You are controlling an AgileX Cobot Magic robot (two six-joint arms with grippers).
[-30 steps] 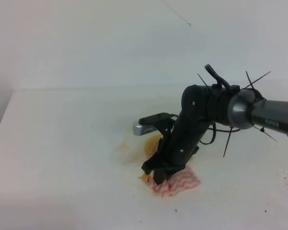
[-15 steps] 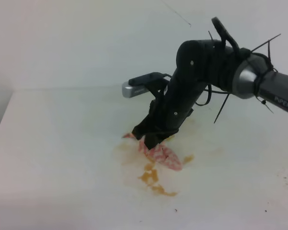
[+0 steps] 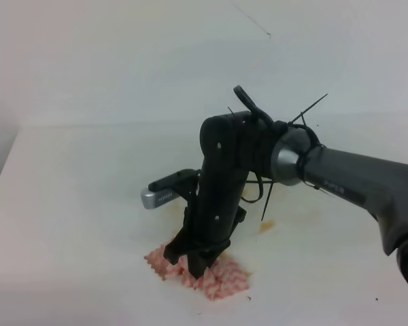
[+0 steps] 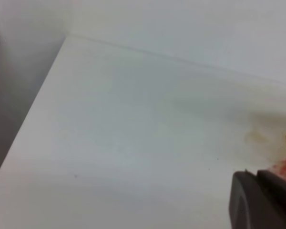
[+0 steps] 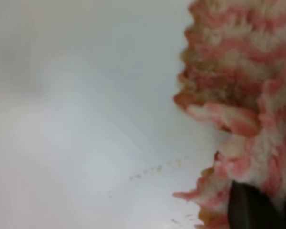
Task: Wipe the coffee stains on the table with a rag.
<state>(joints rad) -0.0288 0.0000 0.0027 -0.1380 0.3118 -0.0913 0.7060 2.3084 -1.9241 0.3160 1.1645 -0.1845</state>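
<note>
My right gripper [image 3: 192,263] points down near the front of the table [image 3: 75,204], shut on the rag [image 3: 219,281]. The red-and-white zigzag cloth lies bunched under and around the fingers. Of the coffee stains, a small amber spot [image 3: 266,226] shows right of the arm and a faint yellowish smear [image 3: 171,206] behind the rag. In the right wrist view the rag [image 5: 238,95] fills the right side, with a dark fingertip [image 5: 250,210] on it. The left wrist view shows the faint smear [image 4: 255,136], a bit of rag [image 4: 284,167] and a dark blurred part [image 4: 262,202].
The table's left edge [image 3: 1,173] runs beside a grey gap. A white wall [image 3: 156,54] stands behind the table. The right arm [image 3: 353,180] stretches in from the right over the table. A few tiny dark specks [image 3: 377,298] lie at the front right.
The right gripper dragged the rag from the front right back to the middle, then forward and left. The brown streaks seen half a second ago no longer show.
</note>
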